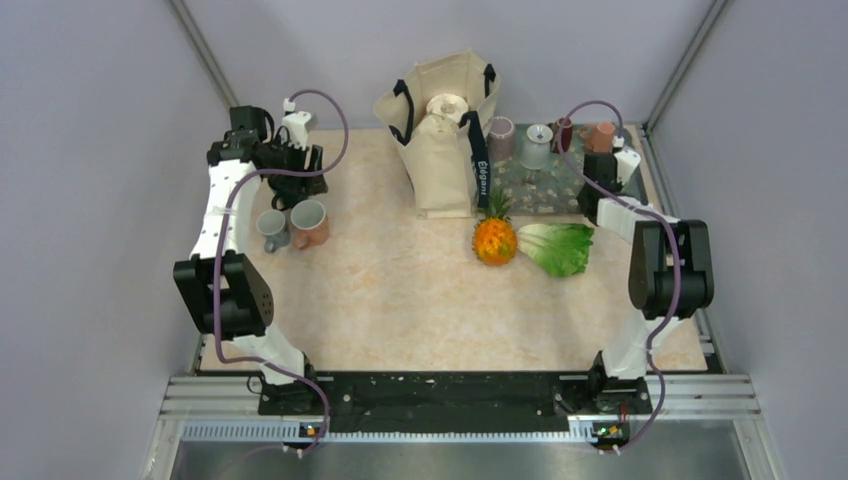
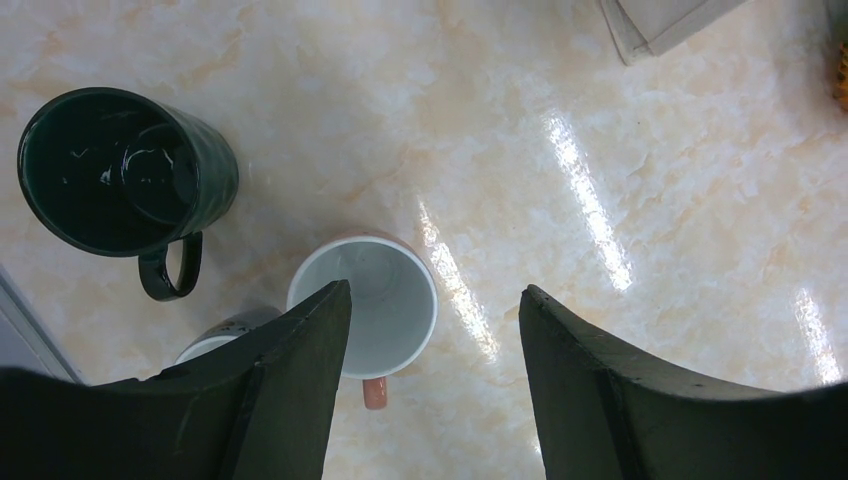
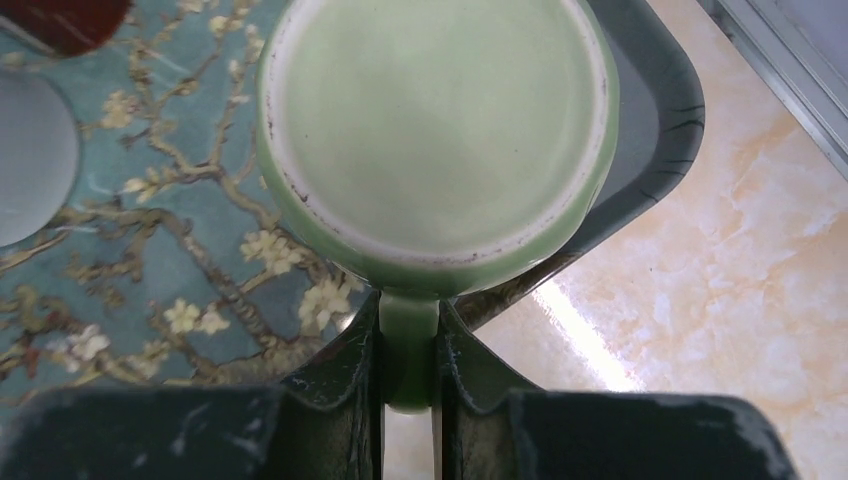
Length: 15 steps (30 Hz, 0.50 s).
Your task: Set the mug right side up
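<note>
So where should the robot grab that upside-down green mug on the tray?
By its handle, coming from the side where it sticks out. The green mug sits bottom-up on the tray, and its round body looks too wide to pinch; the thin handle fits between the fingers of the right tool, closed on it.

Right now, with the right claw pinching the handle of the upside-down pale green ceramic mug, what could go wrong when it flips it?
The right claw grips only the thin handle of the pale green ceramic mug, so the mug may swing or slip once lifted. It stands near the corner of the blossom-patterned tray, whose raised rim it might catch. A grey round vessel and a dark red vessel sit close and could get knocked.
</note>
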Motion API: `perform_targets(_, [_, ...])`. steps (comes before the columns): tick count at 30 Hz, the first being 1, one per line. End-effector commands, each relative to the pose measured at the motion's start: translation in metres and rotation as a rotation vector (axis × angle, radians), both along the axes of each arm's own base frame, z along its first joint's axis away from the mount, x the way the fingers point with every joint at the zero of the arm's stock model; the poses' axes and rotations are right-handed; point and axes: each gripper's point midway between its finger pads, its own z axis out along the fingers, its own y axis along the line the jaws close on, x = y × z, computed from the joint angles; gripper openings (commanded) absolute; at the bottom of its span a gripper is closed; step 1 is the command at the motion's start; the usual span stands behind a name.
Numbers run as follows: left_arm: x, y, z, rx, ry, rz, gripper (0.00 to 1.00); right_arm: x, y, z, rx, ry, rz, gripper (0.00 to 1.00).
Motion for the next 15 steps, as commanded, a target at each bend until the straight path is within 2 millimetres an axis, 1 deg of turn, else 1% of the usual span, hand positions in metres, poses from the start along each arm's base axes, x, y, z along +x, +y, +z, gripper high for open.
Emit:
perform_targets(1, [-0.003,-0.007,0.026,-0.029,-0.071,-0.017,0.68,0.024,0.006,0.099,-0.003,-0.301,0.084,0.0])
perform_targets(4, [-0.004,-0.01,0.028,-0.05,-0.066,-0.016,0.68,0.022,0.013,0.112,0.017,-0.339,0.117,0.0])
perform_targets(7, [-0.006,-0.015,0.032,-0.072,-0.065,-0.02,0.68,0.02,0.022,0.134,0.04,-0.402,0.162,0.0])
perform_targets(9, [-0.01,-0.023,0.04,-0.112,-0.074,-0.044,0.68,0.017,0.028,0.153,0.057,-0.447,0.195,0.0])
perform_targets(13, [-0.02,-0.043,0.064,-0.211,-0.104,-0.09,0.69,0.005,0.049,0.204,0.105,-0.567,0.299,0.0])
perform_targets(14, [-0.022,-0.05,0.072,-0.237,-0.114,-0.103,0.69,0.001,0.053,0.218,0.114,-0.6,0.323,0.0])
perform_targets(15, [-0.025,-0.055,0.081,-0.264,-0.124,-0.117,0.7,-0.005,0.06,0.237,0.12,-0.642,0.348,0.0])
